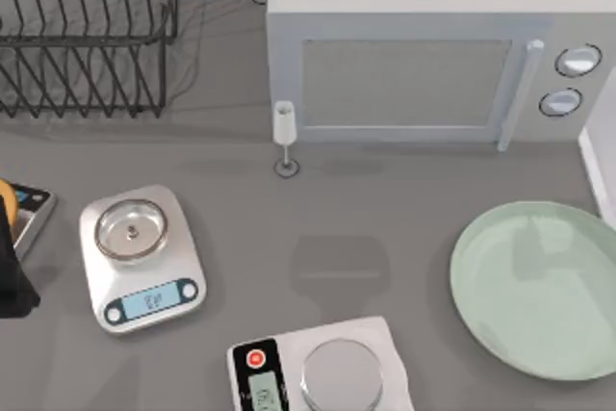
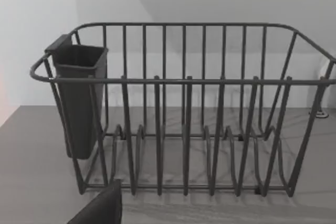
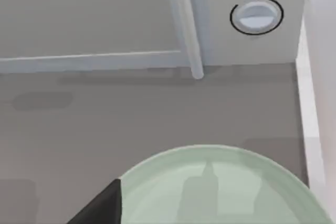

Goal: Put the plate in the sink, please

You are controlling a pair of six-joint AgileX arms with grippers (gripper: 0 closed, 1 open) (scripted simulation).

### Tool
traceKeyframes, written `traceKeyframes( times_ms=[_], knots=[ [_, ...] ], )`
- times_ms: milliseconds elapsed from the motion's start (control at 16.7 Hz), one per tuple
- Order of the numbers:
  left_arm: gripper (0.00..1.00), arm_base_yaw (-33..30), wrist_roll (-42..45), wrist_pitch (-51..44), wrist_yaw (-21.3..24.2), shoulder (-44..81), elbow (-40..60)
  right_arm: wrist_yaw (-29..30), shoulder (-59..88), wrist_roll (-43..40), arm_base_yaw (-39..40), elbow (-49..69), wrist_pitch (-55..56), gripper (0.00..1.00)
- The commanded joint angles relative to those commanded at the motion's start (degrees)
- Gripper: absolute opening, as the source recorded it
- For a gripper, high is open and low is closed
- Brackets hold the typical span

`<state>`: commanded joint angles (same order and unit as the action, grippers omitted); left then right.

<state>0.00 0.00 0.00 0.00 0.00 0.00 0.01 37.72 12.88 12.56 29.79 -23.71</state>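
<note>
Since the plate lies flat on the counter at the table's right, just beside the sink's white rim, the carry looks short. Right wrist view looks down on the plate from close by, likely readying a rim grasp; pincer state: cannot tell. Left arm sits parked facing the dish rack, 1 dark fingertip showing.

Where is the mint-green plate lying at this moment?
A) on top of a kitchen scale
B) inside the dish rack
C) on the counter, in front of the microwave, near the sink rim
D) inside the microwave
C: the plate lies flat on the grey counter, below the microwave and beside the white sink rim at the top view's right.
</note>
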Motion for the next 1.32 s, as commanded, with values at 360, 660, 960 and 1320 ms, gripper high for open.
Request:
traceKeyframes(
  times_ms=[360,660,960,1320],
  knots=[
    [1.00,0.0,0.0,0.0,0.0,0.0,0.0,0.0,35.3,10.7,10.4,24.8,-19.7,1.00],
    [1.00,0.0,0.0,0.0,0.0,0.0,0.0,0.0,58.6,17.6,17.2,41.0,-32.5,1.00],
    [1.00,0.0,0.0,0.0,0.0,0.0,0.0,0.0,68.1,20.7,20.2,48.1,-38.2,1.00],
    [1.00,0.0,0.0,0.0,0.0,0.0,0.0,0.0,68.2,20.7,20.0,47.8,-38.0,1.00]
  ],
)
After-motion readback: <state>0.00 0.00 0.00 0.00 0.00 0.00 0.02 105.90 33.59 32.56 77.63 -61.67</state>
